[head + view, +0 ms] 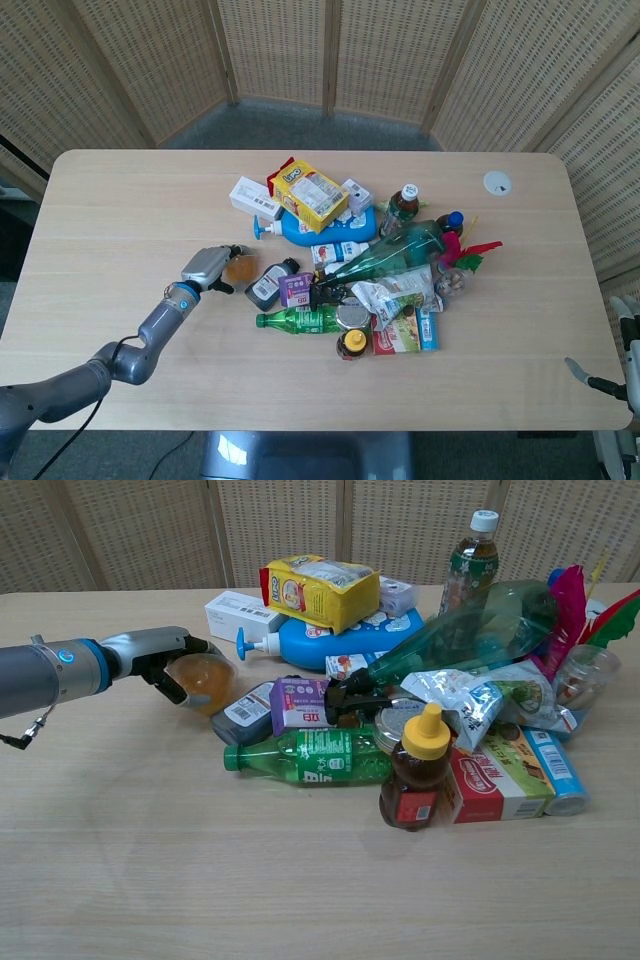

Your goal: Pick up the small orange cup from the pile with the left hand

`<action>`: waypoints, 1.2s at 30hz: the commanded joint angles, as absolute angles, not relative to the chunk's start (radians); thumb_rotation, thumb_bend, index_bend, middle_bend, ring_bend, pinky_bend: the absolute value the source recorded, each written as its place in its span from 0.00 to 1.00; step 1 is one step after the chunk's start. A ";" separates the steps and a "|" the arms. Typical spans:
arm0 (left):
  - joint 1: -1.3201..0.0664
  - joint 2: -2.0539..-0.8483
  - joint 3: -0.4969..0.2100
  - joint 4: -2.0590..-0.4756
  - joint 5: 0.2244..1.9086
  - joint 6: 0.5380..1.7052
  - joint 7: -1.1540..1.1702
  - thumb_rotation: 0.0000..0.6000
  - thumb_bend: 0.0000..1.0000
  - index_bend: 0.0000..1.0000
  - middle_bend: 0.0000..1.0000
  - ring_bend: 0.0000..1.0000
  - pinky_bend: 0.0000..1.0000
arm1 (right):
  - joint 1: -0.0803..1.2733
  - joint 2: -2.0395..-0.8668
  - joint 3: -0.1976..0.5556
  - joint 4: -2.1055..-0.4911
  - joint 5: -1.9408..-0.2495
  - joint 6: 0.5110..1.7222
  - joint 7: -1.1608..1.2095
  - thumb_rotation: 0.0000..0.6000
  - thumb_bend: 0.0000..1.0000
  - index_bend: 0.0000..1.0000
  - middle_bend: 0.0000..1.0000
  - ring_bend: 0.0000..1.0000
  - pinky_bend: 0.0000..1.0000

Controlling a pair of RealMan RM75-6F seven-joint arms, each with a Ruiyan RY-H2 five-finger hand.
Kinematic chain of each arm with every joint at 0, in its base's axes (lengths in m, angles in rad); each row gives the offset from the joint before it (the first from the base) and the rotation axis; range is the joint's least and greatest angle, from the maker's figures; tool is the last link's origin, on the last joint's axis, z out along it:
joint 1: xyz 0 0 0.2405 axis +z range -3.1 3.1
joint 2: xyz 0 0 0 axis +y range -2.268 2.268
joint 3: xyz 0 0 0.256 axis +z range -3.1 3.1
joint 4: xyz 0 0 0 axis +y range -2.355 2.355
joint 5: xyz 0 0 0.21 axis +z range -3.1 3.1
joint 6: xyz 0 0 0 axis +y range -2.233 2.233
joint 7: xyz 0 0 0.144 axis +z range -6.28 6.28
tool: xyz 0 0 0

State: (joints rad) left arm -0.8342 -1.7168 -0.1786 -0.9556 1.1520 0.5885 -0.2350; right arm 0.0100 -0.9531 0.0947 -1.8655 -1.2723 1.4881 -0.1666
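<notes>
The small orange cup (241,268) (202,680) lies at the left edge of the pile, low on the table and next to a dark grey bottle (243,712). My left hand (205,268) (158,656) reaches it from the left and grips it, with the fingers curled over its top and near side. In the head view my right hand (612,372) shows only partly at the far right edge of the table, its thumb held apart and nothing in it.
The pile holds a green bottle (310,757), a purple box (297,704), a blue dispenser bottle (330,640), a yellow snack bag (318,590), a white box (238,613) and a honey bottle (415,768). Bare wooden table (120,210) lies left of and in front of the pile.
</notes>
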 commanded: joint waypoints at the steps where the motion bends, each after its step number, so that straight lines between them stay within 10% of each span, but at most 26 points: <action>1: -0.825 -1.711 -0.179 -0.956 1.154 0.593 -0.244 1.00 0.47 0.30 0.34 0.51 0.29 | 0.010 -0.953 0.096 -1.866 -1.274 1.490 -0.166 0.69 0.18 0.00 0.00 0.00 0.00; 19: -0.666 -1.419 -0.200 -1.295 1.252 0.818 -0.380 1.00 0.48 0.35 0.40 0.57 0.39 | 0.016 -0.965 0.096 -1.857 -1.294 1.479 -0.149 0.69 0.18 0.00 0.00 0.00 0.00; 36: -0.592 -0.985 -0.373 -1.795 1.277 1.013 -0.484 1.00 0.47 0.35 0.40 0.57 0.38 | 0.035 -1.028 0.082 -1.777 -1.332 1.432 -0.064 0.69 0.18 0.00 0.00 0.00 0.00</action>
